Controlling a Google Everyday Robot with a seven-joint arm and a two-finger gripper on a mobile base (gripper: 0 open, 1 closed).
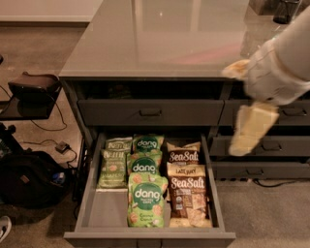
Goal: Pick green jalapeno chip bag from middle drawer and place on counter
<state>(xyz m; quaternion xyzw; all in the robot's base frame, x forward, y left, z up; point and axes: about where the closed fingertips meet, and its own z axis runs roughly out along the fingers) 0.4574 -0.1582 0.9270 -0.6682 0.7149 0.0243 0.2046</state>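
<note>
The middle drawer is pulled open at the bottom of the view. In its left column lies the olive-green jalapeno chip bag, with a second like it just behind. The glossy grey counter spans the top above the drawer. My gripper hangs at the right, in front of the right-hand drawer fronts and level with the counter's edge. It is up and to the right of the open drawer, well away from the bag. Its pale fingers stand apart and hold nothing.
Three bright green "dang" bags fill the drawer's middle column and brown "Sea Salt" bags the right one. Closed drawer fronts sit above and to the right. A dark bag and cables lie on the floor at left. Dark containers stand on the counter's far right.
</note>
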